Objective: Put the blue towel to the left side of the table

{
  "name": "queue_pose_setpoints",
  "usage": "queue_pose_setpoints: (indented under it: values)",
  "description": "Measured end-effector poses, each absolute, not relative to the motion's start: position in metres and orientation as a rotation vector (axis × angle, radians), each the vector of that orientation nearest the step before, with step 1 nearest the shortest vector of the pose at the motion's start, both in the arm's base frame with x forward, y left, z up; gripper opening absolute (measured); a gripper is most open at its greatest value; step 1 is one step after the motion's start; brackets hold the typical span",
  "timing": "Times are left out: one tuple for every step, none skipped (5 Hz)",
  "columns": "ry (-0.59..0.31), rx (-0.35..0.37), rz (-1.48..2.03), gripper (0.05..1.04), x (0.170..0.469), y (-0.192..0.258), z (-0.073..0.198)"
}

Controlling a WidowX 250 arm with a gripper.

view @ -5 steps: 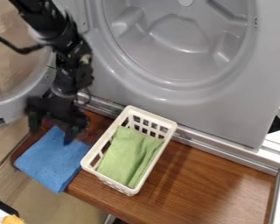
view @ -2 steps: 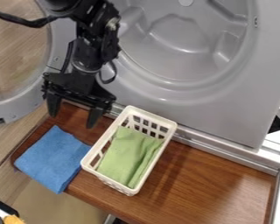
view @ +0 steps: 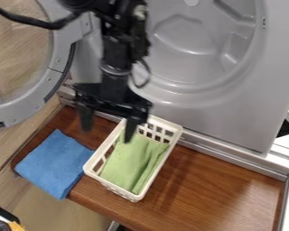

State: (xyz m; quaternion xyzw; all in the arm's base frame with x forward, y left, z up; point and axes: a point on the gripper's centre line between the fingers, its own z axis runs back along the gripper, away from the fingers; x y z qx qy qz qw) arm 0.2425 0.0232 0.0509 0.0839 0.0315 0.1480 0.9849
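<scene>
The gripper (view: pixel 108 134), spread and empty, needed to clear the basket (view: pixel 129 195) gently, leaving the blue towel (view: pixel 55 163) alone.

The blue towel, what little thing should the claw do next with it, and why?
Probably nothing: I'd lift the claw up a little, away from the basket. The blue towel already lies at the left end of the table, and the claw is open and empty, with one fingertip over the basket.
</scene>
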Motion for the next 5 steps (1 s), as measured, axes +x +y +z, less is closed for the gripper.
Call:
queue_pose_setpoints:
  values:
    - [0.084, 0.091, 0.283, 1.0, 0.248, -0.009, 0.059]
    - [0.102, 0.008, 0.268, 1.0, 0.254, -0.043, 0.073]
    - [0.101, -0.035, 0.242, 1.0, 0.259, -0.069, 0.087]
    - [0.08, -0.05, 0.245, 1.0, 0.264, -0.092, 0.103]
    - [0.041, -0.072, 0.247, 1.0, 0.267, -0.117, 0.11]
